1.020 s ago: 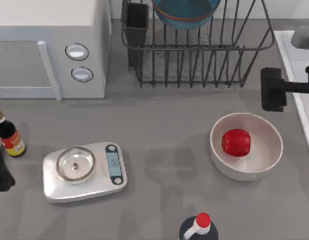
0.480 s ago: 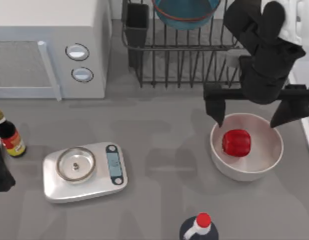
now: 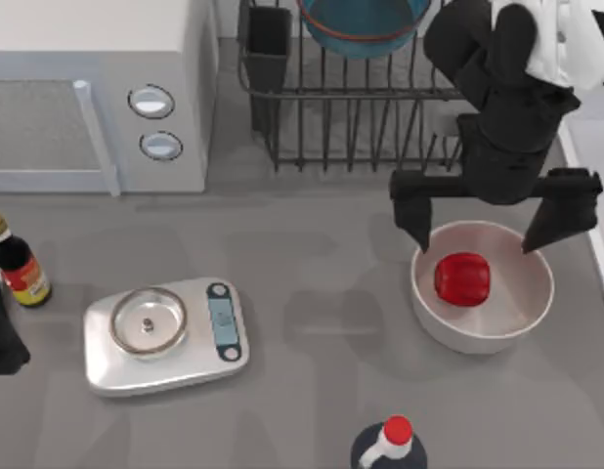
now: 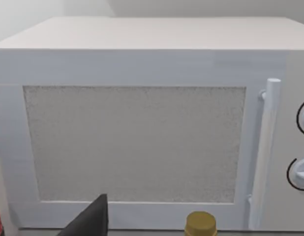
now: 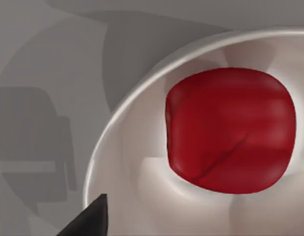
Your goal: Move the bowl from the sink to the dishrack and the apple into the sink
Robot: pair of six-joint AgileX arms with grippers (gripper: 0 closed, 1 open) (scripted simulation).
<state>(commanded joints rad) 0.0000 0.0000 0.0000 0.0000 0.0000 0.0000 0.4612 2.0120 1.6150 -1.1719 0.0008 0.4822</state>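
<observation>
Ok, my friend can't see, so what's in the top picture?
The right gripper hovers with jaws open over a red apple in a white bowl. Behind, a blue bowl sits in the dishrack; a microwave and scale stand left.

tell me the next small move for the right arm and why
Probably a short drop straight down. The right gripper hangs over the white bowl's far rim with its jaws spread wide, and the apple lies loose inside, a little nearer than the gap, so it may need nudging that way too. The teal bowl already sits in the dishrack.
</observation>
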